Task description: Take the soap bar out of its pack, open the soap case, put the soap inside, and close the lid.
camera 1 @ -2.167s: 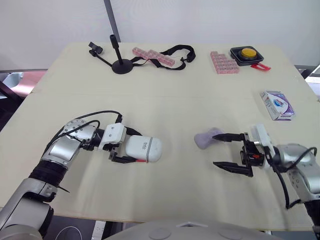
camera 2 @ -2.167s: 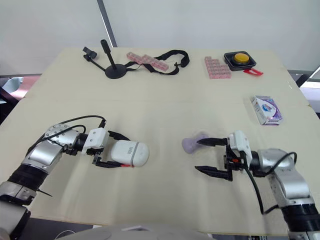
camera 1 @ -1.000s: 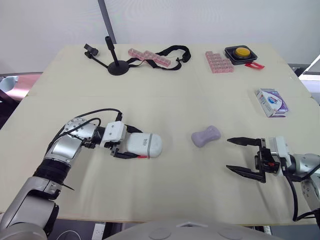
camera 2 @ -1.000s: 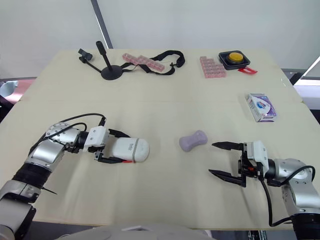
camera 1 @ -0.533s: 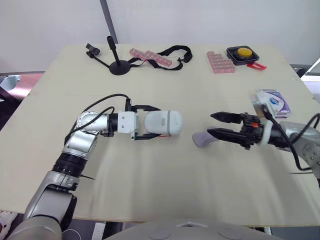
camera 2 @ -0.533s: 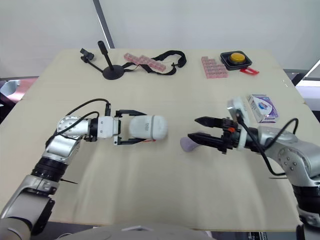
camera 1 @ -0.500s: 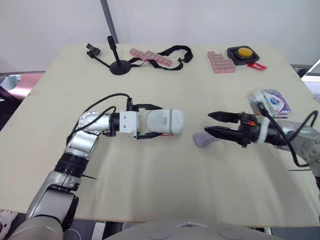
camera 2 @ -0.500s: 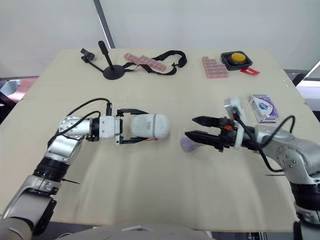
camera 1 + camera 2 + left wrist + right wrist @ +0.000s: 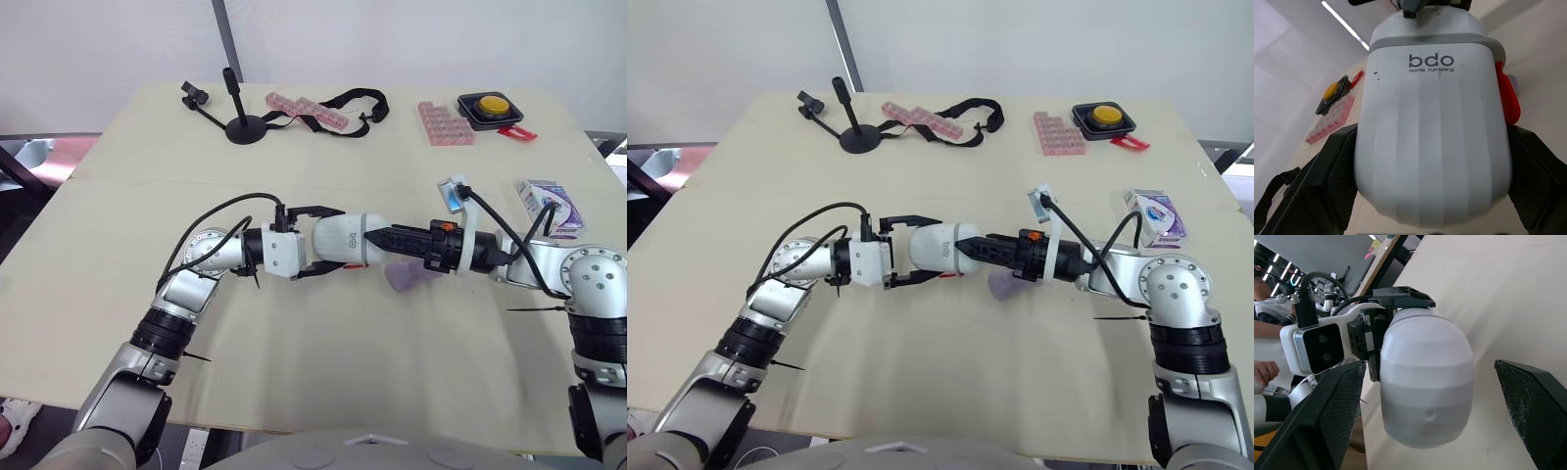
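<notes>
My left gripper point(image 9: 328, 242) is shut on the white soap case point(image 9: 345, 251), holding it level well above the table with its lid closed. In the left wrist view the case point(image 9: 1432, 127) sits between the two black fingers point(image 9: 1332, 171). My right gripper point(image 9: 372, 236) stands open, its fingers either side of the case's rounded free end point(image 9: 1425, 391). The purple soap bar point(image 9: 416, 277) lies bare on the table under the right gripper's wrist. Its pack point(image 9: 549, 204) lies at the right edge.
At the far side stand a black tripod point(image 9: 240, 122), a pink pill strip point(image 9: 306, 110) with a black strap point(image 9: 358, 98), a second pink organiser point(image 9: 446, 123) and a yellow button box point(image 9: 487, 106). The near half of the table point(image 9: 323, 372) is bare.
The left gripper has carried the case rightwards. The right gripper has moved left over the soap, and its fingers now flank the case's end. The soap has stayed put.
</notes>
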{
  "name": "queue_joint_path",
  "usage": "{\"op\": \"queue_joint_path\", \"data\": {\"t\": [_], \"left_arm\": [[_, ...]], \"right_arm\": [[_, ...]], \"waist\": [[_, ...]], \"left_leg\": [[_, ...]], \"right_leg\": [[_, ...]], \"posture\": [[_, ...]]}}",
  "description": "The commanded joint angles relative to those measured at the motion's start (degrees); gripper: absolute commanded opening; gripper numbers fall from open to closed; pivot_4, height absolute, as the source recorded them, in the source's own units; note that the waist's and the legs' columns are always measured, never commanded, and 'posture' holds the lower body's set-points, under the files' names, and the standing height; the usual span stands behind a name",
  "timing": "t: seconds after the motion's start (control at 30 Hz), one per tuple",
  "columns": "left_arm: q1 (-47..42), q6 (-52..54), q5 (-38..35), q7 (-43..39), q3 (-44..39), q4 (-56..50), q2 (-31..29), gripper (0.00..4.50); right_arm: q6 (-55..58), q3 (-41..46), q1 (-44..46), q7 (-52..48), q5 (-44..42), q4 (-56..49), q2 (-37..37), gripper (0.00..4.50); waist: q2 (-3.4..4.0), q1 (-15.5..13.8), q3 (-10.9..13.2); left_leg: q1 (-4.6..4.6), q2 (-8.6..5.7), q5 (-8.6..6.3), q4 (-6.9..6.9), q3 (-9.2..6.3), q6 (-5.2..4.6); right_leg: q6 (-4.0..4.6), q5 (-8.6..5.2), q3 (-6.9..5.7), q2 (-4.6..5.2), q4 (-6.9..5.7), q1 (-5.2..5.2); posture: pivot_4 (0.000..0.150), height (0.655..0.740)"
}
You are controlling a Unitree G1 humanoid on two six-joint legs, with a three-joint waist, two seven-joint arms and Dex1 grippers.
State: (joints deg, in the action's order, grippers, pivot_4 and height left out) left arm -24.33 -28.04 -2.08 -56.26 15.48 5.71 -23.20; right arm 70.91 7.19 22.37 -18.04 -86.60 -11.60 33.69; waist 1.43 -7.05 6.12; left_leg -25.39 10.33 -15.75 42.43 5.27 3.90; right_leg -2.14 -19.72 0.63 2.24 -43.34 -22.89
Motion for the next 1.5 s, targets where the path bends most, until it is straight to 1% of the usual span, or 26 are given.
{"op": "queue_joint_path", "data": {"t": [0.03,0.13,0.5,0.53,0.7,0.73,0.77,1.13,1.27,1.5], "left_arm": [[0.0,-0.1,-0.3,0.9,-0.3,-2.4,-0.9,3.53],[-0.1,-0.1,-0.6,0.7,-0.2,-2.1,-1.3,3.53],[-0.8,1.4,-1.2,0.5,0.0,-1.9,-1.3,3.53],[-0.8,1.5,-1.2,0.4,0.0,-2.0,-1.3,3.53],[-0.9,2.3,-1.1,0.7,0.0,-2.4,-1.1,3.53],[-0.9,2.5,-1.1,0.7,0.0,-2.5,-1.1,3.53],[-0.9,2.5,-1.1,0.7,0.0,-2.5,-1.1,3.53],[-0.5,2.6,-1.2,0.8,-0.1,-2.6,-1.5,3.53],[-0.3,2.5,-1.5,0.8,-0.1,-2.7,-1.6,3.53],[0.2,3.0,-2.0,0.6,0.1,-3.2,-1.6,3.53]], "right_arm": [[0.3,1.4,0.0,-0.1,-2.8,-0.9,1.1,4.50],[0.3,1.3,-0.7,-0.6,-2.3,-1.5,1.7,4.50],[-0.3,-0.1,-0.4,-3.2,1.9,-2.5,2.1,4.50],[-0.3,-0.2,-0.3,-3.4,2.2,-2.6,1.9,3.95],[-0.6,-1.0,-0.1,-4.1,3.6,-2.4,1.1,2.36],[-0.6,-1.0,0.0,-4.1,3.7,-2.3,0.9,2.05],[-0.7,-1.1,0.0,-4.2,3.8,-2.2,0.7,1.98],[-0.4,0.2,-0.4,-7.2,2.5,-1.4,0.2,1.98],[0.5,1.5,-1.4,-9.9,1.5,-0.8,1.6,1.98],[1.4,3.0,-3.0,-12.8,2.3,0.8,4.0,1.98]], "waist": [[0.00,-0.3,0.0],[0.00,-0.7,0.0],[-0.01,-0.7,0.0],[0.00,-0.7,0.0],[0.00,-0.7,0.0],[-0.01,-0.7,0.0],[0.00,-0.7,0.0],[0.00,-0.7,0.0],[-0.01,-0.8,0.0],[-0.01,-0.7,0.0]], "left_leg": [[0.00,0.00,0.00,0.00,0.00,0.01],[-0.02,-0.02,0.00,0.00,0.00,0.02],[-0.05,-0.03,-0.02,0.00,0.00,0.11],[-0.04,-0.02,-0.03,0.00,0.00,0.11],[-0.05,-0.01,-0.03,0.00,0.00,0.13],[-0.05,-0.01,-0.03,0.00,0.00,0.13],[-0.04,0.00,-0.03,0.00,0.00,0.14],[-0.04,0.01,-0.04,0.00,0.00,0.16],[-0.05,0.01,-0.04,0.00,0.00,0.16],[-0.05,0.02,-0.04,-0.01,0.00,0.16]], "right_leg": [[0.00,0.00,0.00,-0.01,0.00,0.00],[-0.01,0.01,-0.01,-0.03,0.00,0.01],[-0.03,0.01,-0.01,-0.12,0.03,0.01],[-0.03,0.01,-0.01,-0.14,0.03,0.01],[-0.03,0.01,-0.01,-0.15,0.03,0.01],[-0.03,0.01,0.00,-0.16,0.03,0.01],[-0.03,0.01,0.00,-0.16,0.03,0.01],[-0.03,0.01,0.00,-0.15,0.03,0.01],[-0.03,0.01,-0.01,-0.15,0.03,0.01],[-0.03,0.01,0.01,-0.18,0.05,0.02]], "posture": [[0.150,0.7096],[0.150,0.7096],[0.150,0.7096],[0.150,0.7096],[0.150,0.7096],[0.150,0.7096],[0.150,0.7096],[0.150,0.7096],[0.150,0.7096],[0.150,0.7096]]}}
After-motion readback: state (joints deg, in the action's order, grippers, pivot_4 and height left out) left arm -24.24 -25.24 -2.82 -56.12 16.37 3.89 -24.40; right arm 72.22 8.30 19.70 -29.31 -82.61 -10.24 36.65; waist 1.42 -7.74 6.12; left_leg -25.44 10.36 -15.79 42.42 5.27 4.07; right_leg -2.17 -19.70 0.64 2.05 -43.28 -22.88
